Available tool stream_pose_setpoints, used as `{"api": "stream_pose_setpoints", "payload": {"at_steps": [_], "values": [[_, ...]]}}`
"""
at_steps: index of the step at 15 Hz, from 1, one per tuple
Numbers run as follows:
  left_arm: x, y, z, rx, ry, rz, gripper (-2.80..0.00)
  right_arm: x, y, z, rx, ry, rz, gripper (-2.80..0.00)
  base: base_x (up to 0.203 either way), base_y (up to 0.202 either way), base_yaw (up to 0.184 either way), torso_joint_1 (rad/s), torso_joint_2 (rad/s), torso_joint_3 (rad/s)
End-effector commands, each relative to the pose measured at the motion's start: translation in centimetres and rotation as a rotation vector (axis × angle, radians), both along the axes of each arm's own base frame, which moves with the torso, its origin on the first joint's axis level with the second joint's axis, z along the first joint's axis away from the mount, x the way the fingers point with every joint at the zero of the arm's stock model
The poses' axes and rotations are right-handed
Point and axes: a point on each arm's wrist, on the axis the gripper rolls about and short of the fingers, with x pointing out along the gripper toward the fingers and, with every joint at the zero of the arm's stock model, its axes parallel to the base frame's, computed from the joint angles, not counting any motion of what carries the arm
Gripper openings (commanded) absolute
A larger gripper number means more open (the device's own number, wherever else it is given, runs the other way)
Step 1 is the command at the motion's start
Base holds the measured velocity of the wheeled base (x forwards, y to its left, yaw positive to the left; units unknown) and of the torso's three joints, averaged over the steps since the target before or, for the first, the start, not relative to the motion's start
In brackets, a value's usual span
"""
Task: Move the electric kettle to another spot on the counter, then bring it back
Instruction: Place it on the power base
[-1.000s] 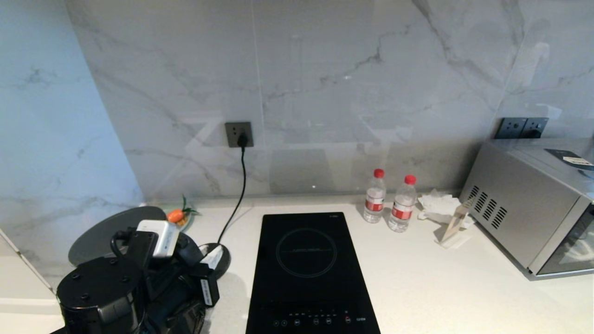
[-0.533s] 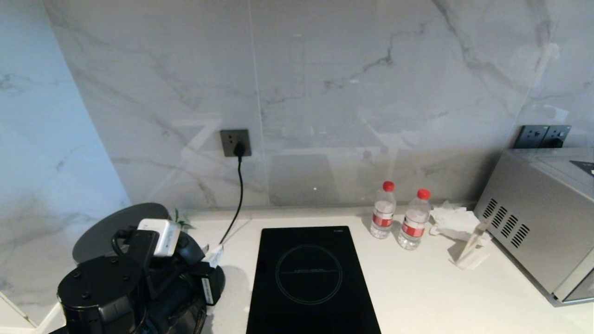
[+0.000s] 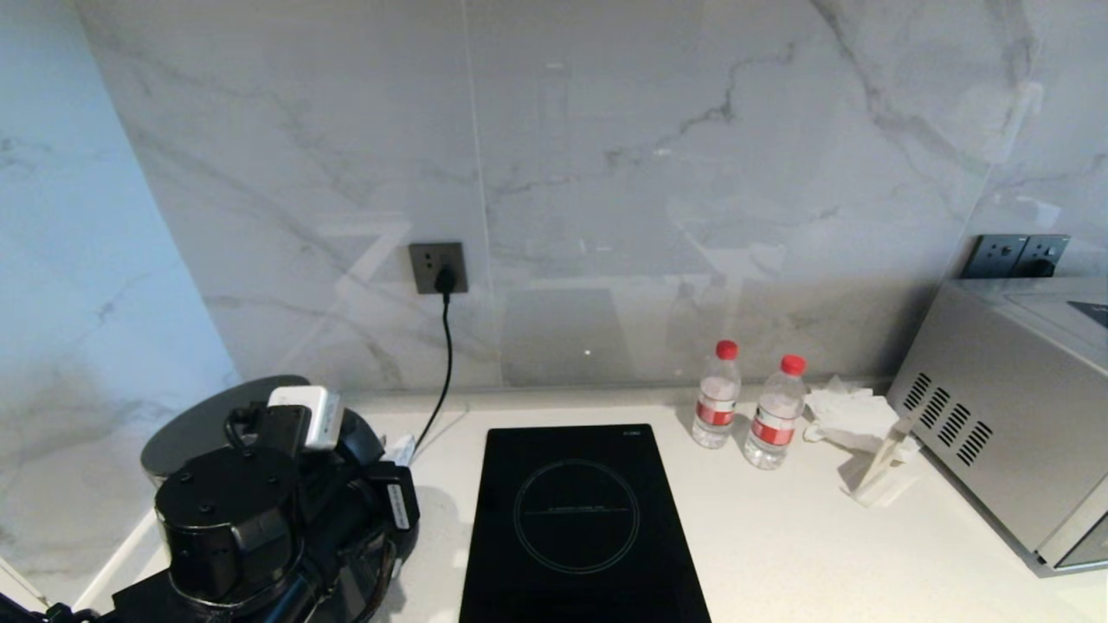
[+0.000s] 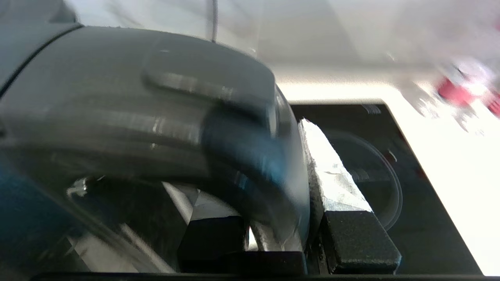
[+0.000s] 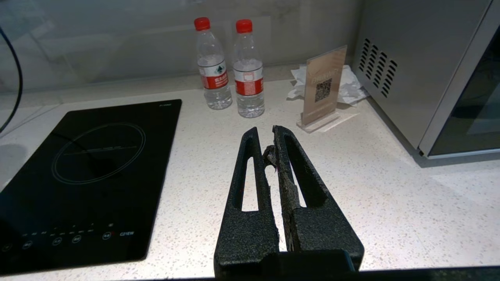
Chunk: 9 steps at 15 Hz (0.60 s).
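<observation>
The left gripper (image 4: 273, 234) clamps the glossy black loop handle of the matte grey kettle (image 4: 129, 101), beside the glass hob (image 3: 576, 519) on the speckled stone counter (image 3: 779, 536). The right gripper (image 5: 265, 136) hangs closed.

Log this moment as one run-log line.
left gripper: shut on electric kettle handle | kettle: beside induction hob | right gripper: shut, empty, above counter
</observation>
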Motion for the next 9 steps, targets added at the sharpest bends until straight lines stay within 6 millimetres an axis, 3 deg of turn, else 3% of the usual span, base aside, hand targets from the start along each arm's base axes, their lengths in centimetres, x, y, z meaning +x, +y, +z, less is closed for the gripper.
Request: {"api": "stream_pose_setpoints", "payload": {"at_steps": [1, 4, 6, 9], "values": [[0.9, -0.6, 0.1, -0.01, -0.013, 0.008, -2.8, 0.0, 0.0, 0.0, 0.0, 0.0, 0.0, -2.8, 0.0, 0.0, 0.0, 0.0, 0.0, 0.0], [2.1, -1.5, 0.5, -0.011, -0.035, 0.009, -2.8, 0.0, 0.0, 0.0, 0.0, 0.0, 0.0, -2.8, 0.0, 0.0, 0.0, 0.0, 0.0, 0.0], [2.7, -2.0, -0.3, 0.016, -0.017, 0.008, -2.8, 0.0, 0.0, 0.0, 0.0, 0.0, 0.0, -2.8, 0.0, 0.0, 0.0, 0.0, 0.0, 0.0], [5.3, -2.4, -1.0, 0.022, -0.015, 0.051, -2.8, 0.0, 0.0, 0.0, 0.0, 0.0, 0.0, -2.8, 0.0, 0.0, 0.0, 0.0, 0.0, 0.0]]}}
